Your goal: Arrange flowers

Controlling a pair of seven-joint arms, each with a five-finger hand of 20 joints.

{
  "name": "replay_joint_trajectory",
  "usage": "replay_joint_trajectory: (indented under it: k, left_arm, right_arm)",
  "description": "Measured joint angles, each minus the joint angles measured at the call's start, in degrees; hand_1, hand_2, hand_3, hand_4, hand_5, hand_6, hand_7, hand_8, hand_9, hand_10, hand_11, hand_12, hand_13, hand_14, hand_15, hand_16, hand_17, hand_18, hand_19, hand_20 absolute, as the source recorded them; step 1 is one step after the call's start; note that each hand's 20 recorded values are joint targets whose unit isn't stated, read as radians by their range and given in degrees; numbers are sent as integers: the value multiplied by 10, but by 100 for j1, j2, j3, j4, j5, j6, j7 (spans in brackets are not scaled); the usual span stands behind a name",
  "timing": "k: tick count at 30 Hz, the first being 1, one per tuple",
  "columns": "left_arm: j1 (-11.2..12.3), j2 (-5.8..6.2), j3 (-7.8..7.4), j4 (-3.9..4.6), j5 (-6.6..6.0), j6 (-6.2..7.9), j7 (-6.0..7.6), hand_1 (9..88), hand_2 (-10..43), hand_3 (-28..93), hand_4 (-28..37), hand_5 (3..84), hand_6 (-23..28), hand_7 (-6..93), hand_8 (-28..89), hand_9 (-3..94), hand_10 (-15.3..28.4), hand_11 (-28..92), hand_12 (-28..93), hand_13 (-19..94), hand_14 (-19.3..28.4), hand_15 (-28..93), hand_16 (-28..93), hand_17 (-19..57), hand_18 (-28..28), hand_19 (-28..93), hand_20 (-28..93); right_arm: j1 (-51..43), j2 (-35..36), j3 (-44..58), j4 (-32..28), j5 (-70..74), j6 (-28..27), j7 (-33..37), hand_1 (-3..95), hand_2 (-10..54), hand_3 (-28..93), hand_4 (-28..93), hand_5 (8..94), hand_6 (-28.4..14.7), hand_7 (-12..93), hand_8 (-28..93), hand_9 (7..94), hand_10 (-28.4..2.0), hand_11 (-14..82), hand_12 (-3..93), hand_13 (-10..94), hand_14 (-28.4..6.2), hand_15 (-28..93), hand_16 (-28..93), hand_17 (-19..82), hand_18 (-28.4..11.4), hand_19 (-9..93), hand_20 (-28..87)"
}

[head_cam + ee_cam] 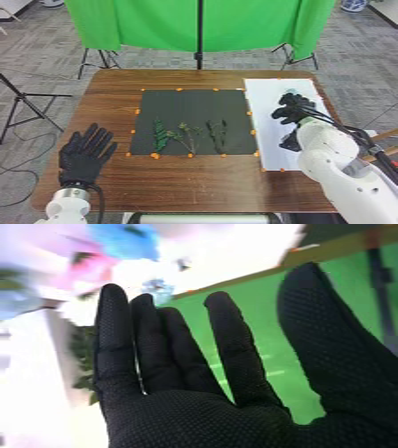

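Plant stems (160,136) lie on the dark mat (182,105) between the left hand (80,162) and right hand (297,108), both with open fingers.

sprigs (160,134) on mat (174,107), sheet (266,102) R of mat, both on tbl (169,187), curtain (147,25) behind

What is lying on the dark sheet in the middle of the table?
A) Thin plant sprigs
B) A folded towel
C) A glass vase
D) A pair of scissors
A: the leafy green sprig lies on the dark sheet, with other thin, stemmed sprigs laid out beside it.
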Motion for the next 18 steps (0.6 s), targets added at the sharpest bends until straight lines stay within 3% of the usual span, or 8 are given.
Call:
replay_joint_trajectory:
  k: [9,12,16,18]
  left_arm:
    - [-17,-27,-15,-3,-92,0,-9,276,157,750,-283,420,64,183,-120,362,143,245,93,275,132,374,-67,-44,121,300,129]
    - [-16,-40,-15,-3,-111,-1,-10,277,158,750,-283,421,65,183,-120,362,143,246,92,275,133,375,-67,-44,121,300,129]
    - [-13,-47,-15,-4,-142,-2,-10,277,158,750,-283,421,65,183,-120,362,144,245,92,275,133,376,-67,-44,121,300,129]
    - [-11,-49,-15,-5,-158,-2,-10,277,158,749,-283,420,65,182,-120,361,143,244,92,275,132,376,-68,-44,121,300,129]
  right_arm:
    - [14,-88,-82,361,-1,-76,132,470,-66,825,-255,448,-63,215,-106,411,-227,133,167,369,-188,456,92,178,-248,667,235]
    - [31,-162,-100,429,20,-310,225,538,-91,819,-273,476,-32,232,-120,458,-206,144,170,442,-161,468,114,215,-239,686,249]
    - [80,-197,-97,425,-6,-410,275,639,-95,735,-281,534,-13,269,-127,525,-175,192,195,504,-87,461,289,278,-207,715,294]
    - [76,-191,-143,443,-59,-303,280,665,-95,717,-282,568,-9,301,-129,564,-160,229,211,542,-72,461,331,299,-192,777,305]
